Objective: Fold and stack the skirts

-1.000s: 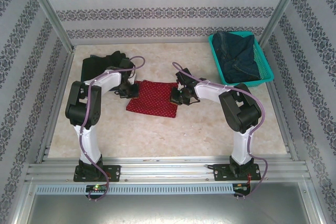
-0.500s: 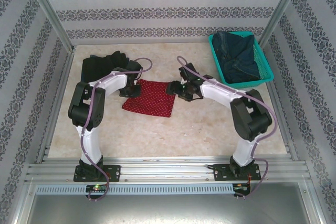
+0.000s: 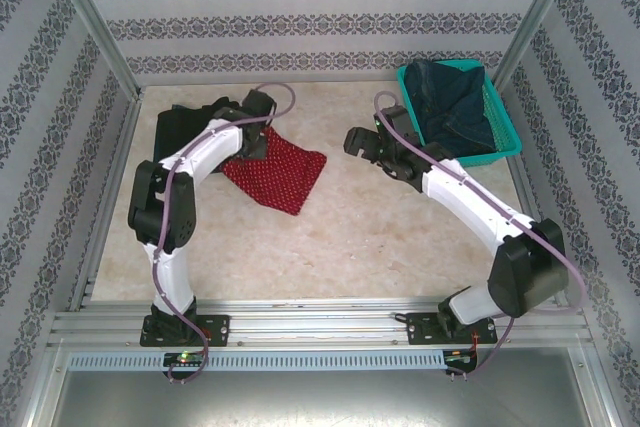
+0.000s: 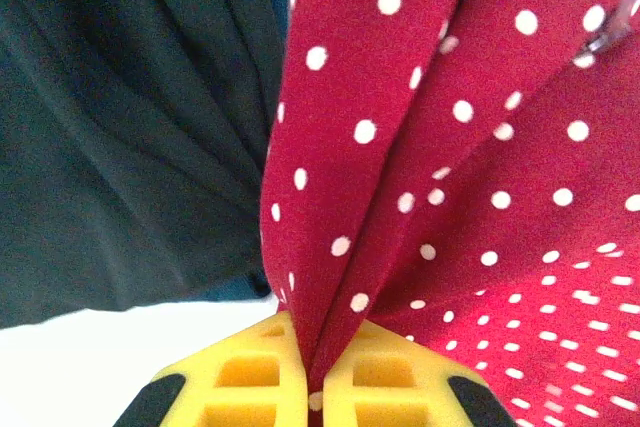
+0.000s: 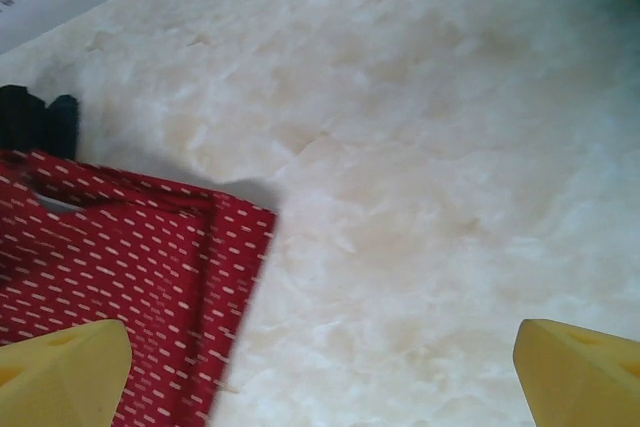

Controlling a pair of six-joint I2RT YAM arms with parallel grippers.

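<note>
1 claw alone has the red dotted skirt (image 3: 280, 172). The left claw (image 3: 252, 143) is pinched tight on a gathered bunch of its edge, and the left wrist view shows the red cloth (image 4: 450, 197) drawn into pleats between the yellow fingers. The black skirt (image 3: 185, 127) lies at the far left of the table (image 3: 350, 237), and up close its dark folds (image 4: 130, 147) sit right beside the pinch. The rest of the red skirt trails toward the middle, lying skewed like a diamond.

The right claw (image 3: 355, 140) stands wide and empty, well apart from the red skirt and nearer the teal basket (image 3: 470, 159), where the denim skirts (image 3: 455, 102) are heaped.

I judge this to be the stacking step, red onto black. The risks come from the 1-point hold. With nothing supporting the far side, the folded layers could slide apart or bunch as the cloth drags over the table. The skirt could also land crooked, half on and half off the black one. If it is released low, the fingers might snag the black cloth and rumple it.
</note>
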